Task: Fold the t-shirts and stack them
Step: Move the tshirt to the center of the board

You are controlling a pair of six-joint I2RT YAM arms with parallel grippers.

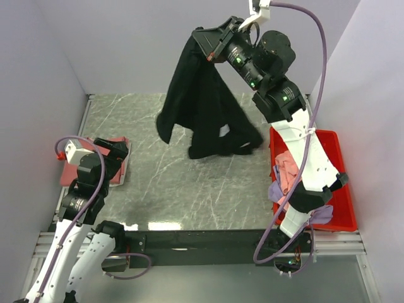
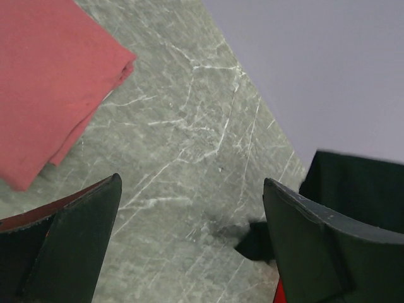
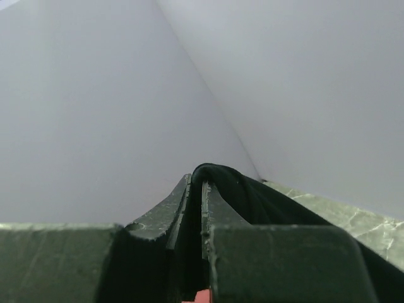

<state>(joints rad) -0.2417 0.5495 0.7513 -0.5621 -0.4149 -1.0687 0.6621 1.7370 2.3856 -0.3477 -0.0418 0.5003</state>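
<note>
At the left, a folded salmon-red t-shirt (image 1: pixel 118 144) lies flat on the table (image 1: pixel 170 196), likely as the base of the stack, and the left gripper (image 2: pixel 192 196) hovers just beside it with jaws spread and empty. Mid-table, the right gripper (image 1: pixel 198 36) is clamped on the black t-shirt (image 1: pixel 202 107) and holds it high, apparently to let it hang out straight, its hem just clear of the table. At the right, pink (image 1: pixel 288 170) and lavender (image 1: pixel 278 192) shirts wait in the red bin (image 1: pixel 338 158).

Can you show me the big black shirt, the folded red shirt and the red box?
black shirt (image 1: pixel 202 107): top camera, middle of the hanging cloth.
folded red shirt (image 2: pixel 50 82): left wrist camera, its flat top.
red box (image 1: pixel 338 158): top camera, bare inside, far end.
</note>
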